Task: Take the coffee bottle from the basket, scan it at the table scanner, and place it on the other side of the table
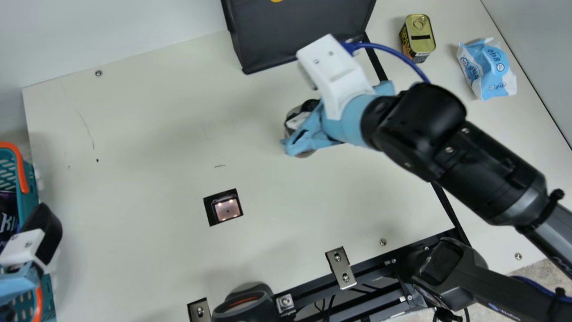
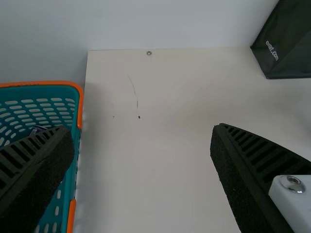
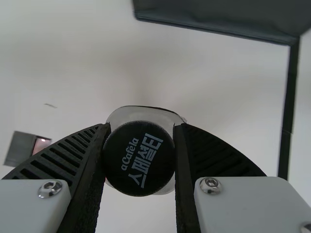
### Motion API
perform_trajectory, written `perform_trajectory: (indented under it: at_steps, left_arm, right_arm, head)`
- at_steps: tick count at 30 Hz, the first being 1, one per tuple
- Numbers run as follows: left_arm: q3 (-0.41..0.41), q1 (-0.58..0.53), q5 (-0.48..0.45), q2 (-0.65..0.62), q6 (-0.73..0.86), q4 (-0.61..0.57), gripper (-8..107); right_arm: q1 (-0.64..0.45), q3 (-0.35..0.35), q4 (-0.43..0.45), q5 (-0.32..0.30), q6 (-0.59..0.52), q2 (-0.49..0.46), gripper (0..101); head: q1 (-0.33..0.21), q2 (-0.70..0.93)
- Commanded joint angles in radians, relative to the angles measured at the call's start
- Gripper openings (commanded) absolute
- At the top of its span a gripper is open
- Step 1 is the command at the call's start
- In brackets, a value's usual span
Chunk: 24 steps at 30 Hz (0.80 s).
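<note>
My right gripper is over the table right of the scanner, with the coffee bottle partly hidden beneath it. In the right wrist view, my right gripper is shut on the coffee bottle, one finger on each side of its black cap. At the far left, my left gripper is over the teal basket. The left wrist view has my left gripper open with nothing between its fingers, one finger over the basket.
A dark bag stands at the table's back. Beyond the black strip are a yellow-topped can and a blue-white packet. Parts of my arms show along the front edge. Table surface lies bare around the table scanner.
</note>
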State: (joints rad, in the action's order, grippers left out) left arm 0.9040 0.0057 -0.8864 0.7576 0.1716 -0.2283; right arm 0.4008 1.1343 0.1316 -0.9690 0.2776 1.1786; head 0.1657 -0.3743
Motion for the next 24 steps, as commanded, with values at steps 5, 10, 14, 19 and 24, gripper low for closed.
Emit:
perform_trajectory:
  at_steps: [5, 10, 14, 19, 24]
  left_arm:
    - [0.0, 0.0, 0.0, 0.0, 0.0, 0.0, 90]
    - [0.0, 0.0, 0.0, 0.0, 0.0, 0.0, 90]
    - [0.0, 0.0, 0.0, 0.0, 0.0, 0.0, 90]
    - [0.0, 0.0, 0.0, 0.0, 0.0, 0.0, 90]
    - [0.0, 0.0, 0.0, 0.0, 0.0, 0.0, 90]
  right_arm:
    - [-0.291, -0.042, -0.073, 0.014, -0.152, -0.029, 0]
    - [-0.475, -0.054, -0.136, 0.026, -0.27, -0.024, 0]
    - [-0.608, -0.053, -0.179, 0.036, -0.352, -0.006, 0]
    - [-0.761, -0.039, -0.228, 0.054, -0.452, 0.036, 0]
    - [-0.874, -0.021, -0.264, 0.076, -0.526, 0.087, 0]
  head:
    - [-0.027, -0.002]
    - [-0.027, -0.002]
    - [-0.027, -0.002]
    - [-0.027, -0.002]
    - [-0.027, -0.002]
